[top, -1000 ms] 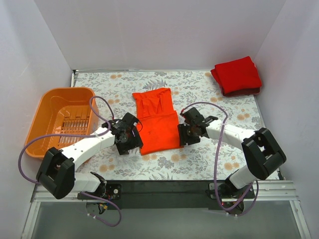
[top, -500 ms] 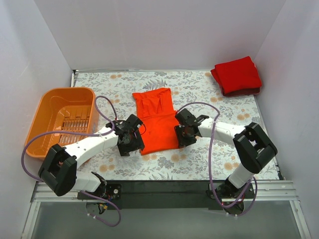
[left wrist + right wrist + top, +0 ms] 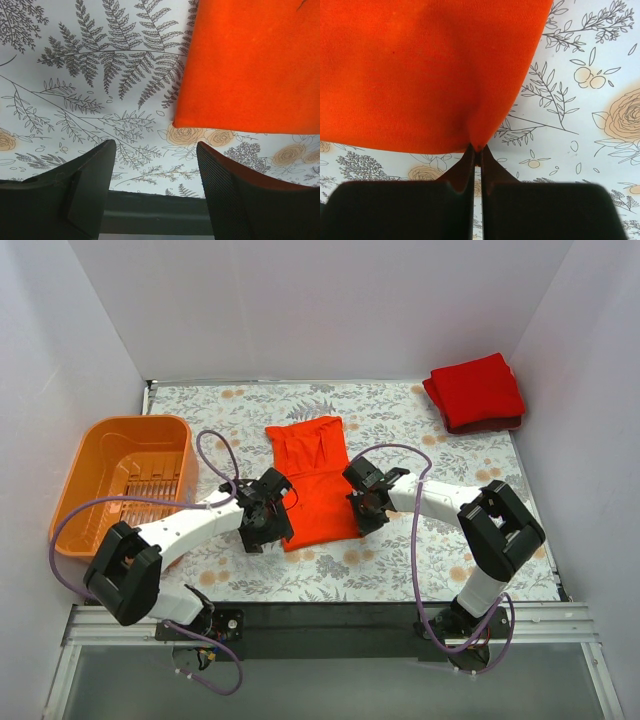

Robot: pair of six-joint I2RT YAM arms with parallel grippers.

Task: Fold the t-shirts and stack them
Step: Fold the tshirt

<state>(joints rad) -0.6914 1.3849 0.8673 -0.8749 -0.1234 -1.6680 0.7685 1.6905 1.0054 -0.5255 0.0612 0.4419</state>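
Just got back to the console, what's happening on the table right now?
Both arms are working on the orange-red t-shirt, which lies in the middle of the table. The right end effector is shut, pinching the shirt's near edge by its right corner. The left end effector is open at the near left corner and has not yet gripped the cloth. A deeper red t-shirt sits folded at the far right, and an orange basket stands at the left.

An orange-red t-shirt (image 3: 312,485) is lying flat in the middle of the flowery table (image 3: 420,565). The left gripper (image 3: 272,526) is hanging just beside its near left corner. The right gripper (image 3: 358,512) is touching its near right edge. A folded deep red t-shirt (image 3: 477,390) is sitting in the far right corner. An orange basket (image 3: 135,423) is sitting on the left.
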